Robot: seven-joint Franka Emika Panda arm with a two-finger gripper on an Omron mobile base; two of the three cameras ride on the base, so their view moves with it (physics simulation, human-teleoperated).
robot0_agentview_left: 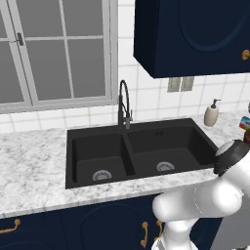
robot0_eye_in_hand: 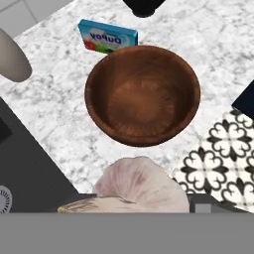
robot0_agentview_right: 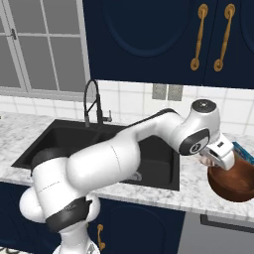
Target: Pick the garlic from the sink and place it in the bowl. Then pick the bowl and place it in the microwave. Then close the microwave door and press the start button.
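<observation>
Over the marble tabletop [robot0_agentview_right: 198,196], to the right of the sink [robot0_agentview_left: 141,151], the hand [robot0_agentview_right: 218,154] hangs just above the bowl [robot0_agentview_right: 233,182]. It holds the garlic [robot0_eye_in_hand: 141,186] — the pale bulb sits right at the fingertips in the hand view, big and close, with the bowl below it. I cannot see the fingers themselves there, because the garlic hides them.

The bowl stands close to the front edge of the tabletop, and past that edge the patterned floor [robot0_eye_in_hand: 221,158] shows. Bare marble lies to the left and right of the bowl, so there is open room on each side. Its inside is brown wood with nothing in it.

Just behind the bowl lies a small blue box [robot0_eye_in_hand: 107,37] with letters on it — I cannot read them for sure. A cream soap bottle [robot0_agentview_left: 212,113] stands by the sink's back right corner. Both basins of the sink look bare but for their round drains.
</observation>
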